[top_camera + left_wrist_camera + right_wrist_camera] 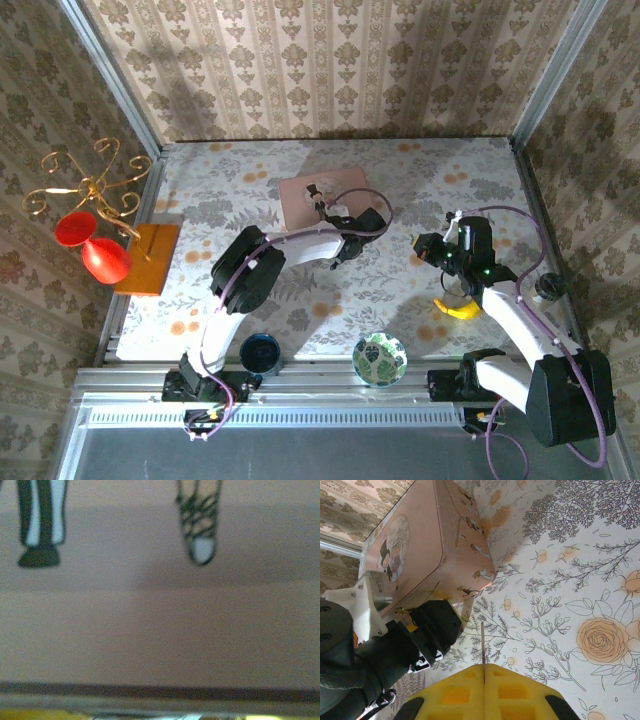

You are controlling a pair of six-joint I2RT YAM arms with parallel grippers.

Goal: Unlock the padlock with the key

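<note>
My right gripper point(483, 672) has its yellow fingers shut on the key point(482, 645), whose thin blade points up over the floral table. It hovers right of the pink box point(300, 197), a short way from my left gripper. My left gripper point(335, 213) is pressed against the near side of the pink box point(430, 535); its black fingers point(437, 622) sit at the box's lower edge, and its jaws are part open. The left wrist view is a blurred close-up of the pink box wall point(160, 630). The padlock is hidden behind the left gripper.
A banana point(458, 308) lies by the right arm. A blue cup point(261, 352) and a green patterned bowl point(380, 358) stand at the near edge. A red goblet point(95, 248), a gold stand point(90, 185) and an orange board point(150, 258) sit at the left.
</note>
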